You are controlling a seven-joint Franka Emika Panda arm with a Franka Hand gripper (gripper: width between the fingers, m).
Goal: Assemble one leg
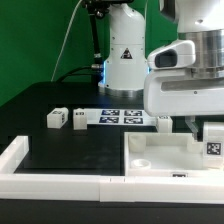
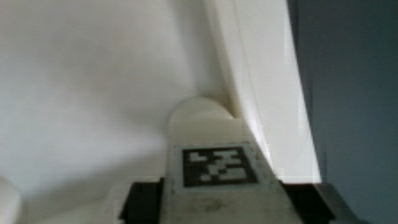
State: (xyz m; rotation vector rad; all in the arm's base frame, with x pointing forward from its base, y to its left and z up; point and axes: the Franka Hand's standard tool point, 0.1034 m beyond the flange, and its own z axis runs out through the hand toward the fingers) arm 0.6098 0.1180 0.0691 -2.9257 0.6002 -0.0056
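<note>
White on white: gripper (image 2: 221,202) clenched on leg (image 2: 214,140), tag facing wrist camera, tip just beside raised rim of panel (image 2: 89,80). Advice: keep leg square, descend slowly, seat before twisting, avoid scraping rim. Ignore 3 spare legs (image 1: 50,118) on table (image 1: 90,150).

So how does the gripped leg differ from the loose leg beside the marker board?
The gripped leg is clamped in the gripper; the loose leg lies free. The gripped leg is at the white panel, on the exterior view's right; the loose leg rests on the black table, on the exterior view's left of the marker board. Both are small white tagged blocks.
</note>
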